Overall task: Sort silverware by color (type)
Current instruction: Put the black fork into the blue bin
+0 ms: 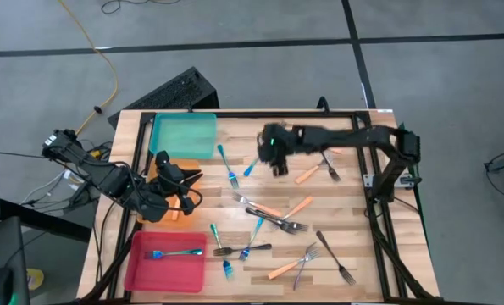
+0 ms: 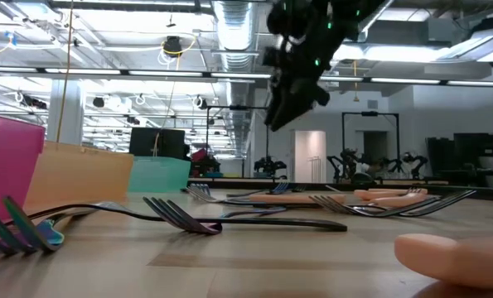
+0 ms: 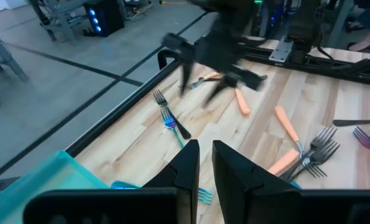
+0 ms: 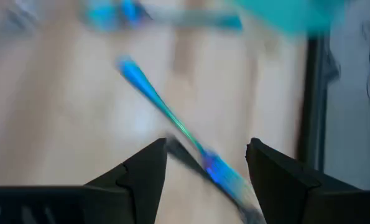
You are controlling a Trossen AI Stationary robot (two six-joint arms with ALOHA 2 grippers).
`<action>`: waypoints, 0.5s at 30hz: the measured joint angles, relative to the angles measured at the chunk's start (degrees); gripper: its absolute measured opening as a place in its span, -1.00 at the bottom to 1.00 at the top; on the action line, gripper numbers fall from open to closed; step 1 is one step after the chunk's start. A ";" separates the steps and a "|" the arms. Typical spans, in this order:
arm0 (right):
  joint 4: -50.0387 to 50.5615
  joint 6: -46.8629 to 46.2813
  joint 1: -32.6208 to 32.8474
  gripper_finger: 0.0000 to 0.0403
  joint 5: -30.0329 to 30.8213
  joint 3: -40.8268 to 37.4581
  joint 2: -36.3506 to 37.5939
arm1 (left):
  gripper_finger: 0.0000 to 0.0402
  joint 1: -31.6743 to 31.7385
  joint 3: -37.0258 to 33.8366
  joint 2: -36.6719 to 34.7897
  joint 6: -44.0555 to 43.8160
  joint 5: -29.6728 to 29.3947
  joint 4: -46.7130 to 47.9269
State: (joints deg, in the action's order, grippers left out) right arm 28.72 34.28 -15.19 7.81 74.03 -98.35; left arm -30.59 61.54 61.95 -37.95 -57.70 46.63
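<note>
Barely started, by the look of it: one blue fork point(image 1: 174, 252) lies in the pink tray point(image 1: 141, 273) at seven o'clock, while most forks point(image 1: 277, 222) sit scattered mid-table. The right gripper point(image 1: 277, 163) hovers at twelve o'clock, jaws wide and empty over a blue fork point(image 4: 172, 119). The left gripper point(image 1: 182, 191), nearly closed and empty, waits over the orange tray point(image 1: 156, 169) at nine.

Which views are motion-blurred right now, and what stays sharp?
Right wrist view: blue-handled fork and table smeared; only its own fingers crisp. Left wrist view: right arm's gripper blurred, forks sharp. Low view: near orange handle out of focus. High view: sharp, right gripper slightly soft.
</note>
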 joint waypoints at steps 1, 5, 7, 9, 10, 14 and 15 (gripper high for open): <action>0.21 1.71 -2.20 0.19 -0.04 -0.10 -0.22 | -0.84 0.00 0.02 0.00 0.00 -0.10 -0.06; 0.67 12.73 -10.44 0.19 -1.71 -0.10 -0.26 | -0.84 0.00 0.02 0.00 0.26 -0.62 -0.04; 0.78 17.87 -13.89 0.19 -3.71 -0.10 -0.27 | -0.84 0.00 0.02 0.00 0.24 -0.67 -0.04; 0.42 20.17 -16.95 0.19 -5.95 -0.10 -0.32 | -0.84 0.00 0.02 0.00 0.24 -0.88 -0.04; 0.18 20.13 -18.46 0.19 -6.74 -0.10 -0.32 | -0.84 0.00 0.02 0.00 0.24 -1.10 -0.04; 3.14 7.97 -24.18 0.19 -8.13 -0.10 -0.30 | -0.84 0.00 0.02 0.00 -0.07 -1.61 -0.04; 4.96 3.31 -25.43 0.19 -7.88 -0.10 -0.30 | -0.84 0.00 0.02 0.00 -0.07 -1.61 -0.04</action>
State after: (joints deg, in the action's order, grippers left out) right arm 33.68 37.59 -40.62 -0.07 73.93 -98.65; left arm -30.59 61.56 61.95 -38.02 -59.31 46.59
